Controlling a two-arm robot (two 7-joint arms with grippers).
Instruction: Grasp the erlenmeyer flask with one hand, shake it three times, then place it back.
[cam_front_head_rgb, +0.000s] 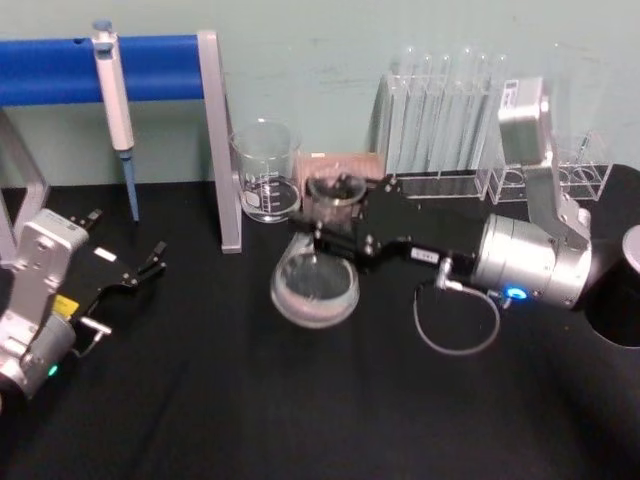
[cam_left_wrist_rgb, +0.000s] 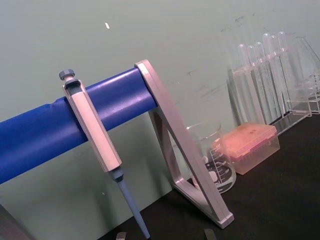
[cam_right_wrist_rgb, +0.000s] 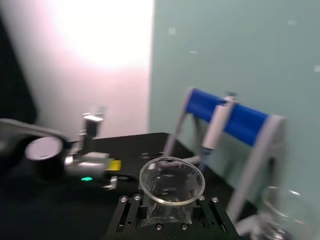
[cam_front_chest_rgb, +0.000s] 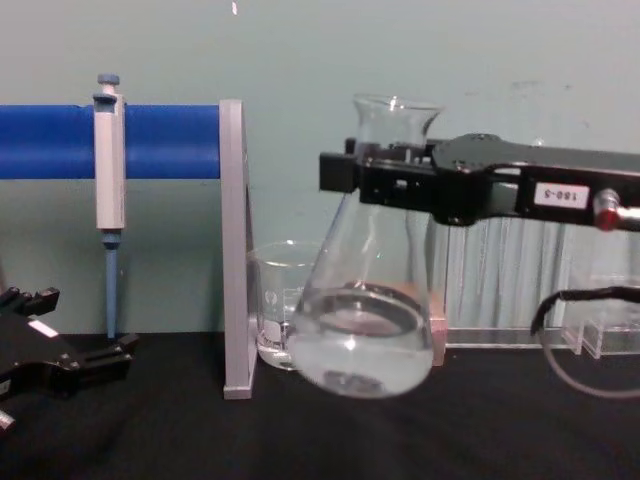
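Counter (cam_front_head_rgb: 300, 420): black surface, carries all the items.

Stand (cam_front_head_rgb: 150, 68): blue crossbar on grey uprights, along the back of the counter at 10 o'clock from the flask in the head view.

Right arm (cam_front_head_rgb: 530, 262): silver-grey, reaches in from 3 o'clock with a looped cable below it. The right gripper (cam_front_chest_rgb: 385, 180) has its black jaws closed on the neck of the erlenmeyer flask (cam_front_chest_rgb: 365, 340), just under the flared rim.

Test-tube rack (cam_front_head_rgb: 450, 185): clear, at 1 o'clock from the flask against the back wall, with slim tubes upright in it.

Erlenmeyer flask: near counter centre and tilted. In the head view the wide base lies toward 6 o'clock from the neck. Clear liquid sits in the base. In the chest view the base appears raised off the counter. Contact cannot be ruled out.

Left gripper (cam_front_head_rgb: 125, 238): at 9 o'clock from the flask, well apart, low over the counter, jaws spread and holding nothing.

Beaker (cam_front_head_rgb: 266, 170): upright at 11 o'clock, just beside the stand's right upright.

Pink box (cam_front_head_rgb: 345, 160): at 12 o'clock behind the flask, between beaker and rack.

Pipette (cam_front_head_rgb: 115, 105): hangs on the crossbar, tip down.
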